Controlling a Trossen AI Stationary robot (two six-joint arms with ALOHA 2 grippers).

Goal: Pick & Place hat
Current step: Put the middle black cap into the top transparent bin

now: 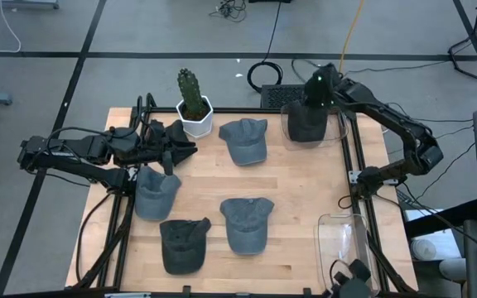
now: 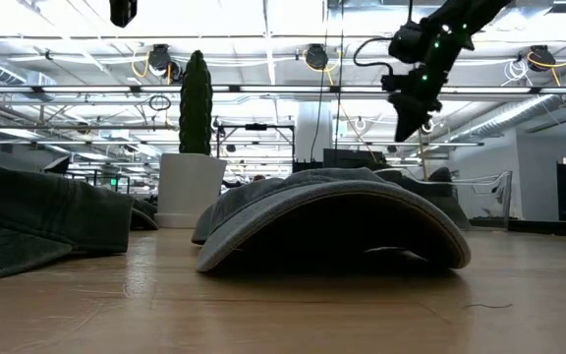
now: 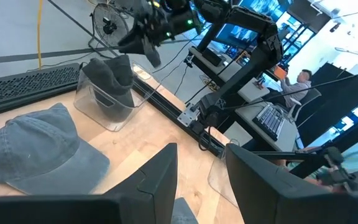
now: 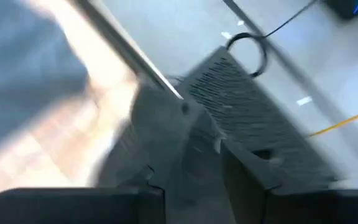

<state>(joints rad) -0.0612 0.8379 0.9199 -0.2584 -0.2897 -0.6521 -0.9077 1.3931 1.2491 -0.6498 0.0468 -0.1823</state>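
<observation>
Hat (image 1: pixel 306 124) inside clear bin (image 1: pixel 289 131)

Both arms are dark, nearly black, built of slim tube-like links joined by thicker rounded joint housings. The left arm (image 1: pixel 73 157) has black cables looping along its links, and its gripper (image 3: pixel 197 180) ends in two flat, broad, matte black fingers (image 3: pixel 157 180) with squared edges. The right arm (image 1: pixel 387 124) has the same dark finish, with a chunky block-shaped joint near its base and a small green light glowing on the wrist housing. Its gripper (image 2: pixel 408 123) shows two tapering dark fingers, with thin black cable curling around the wrist above them.
</observation>
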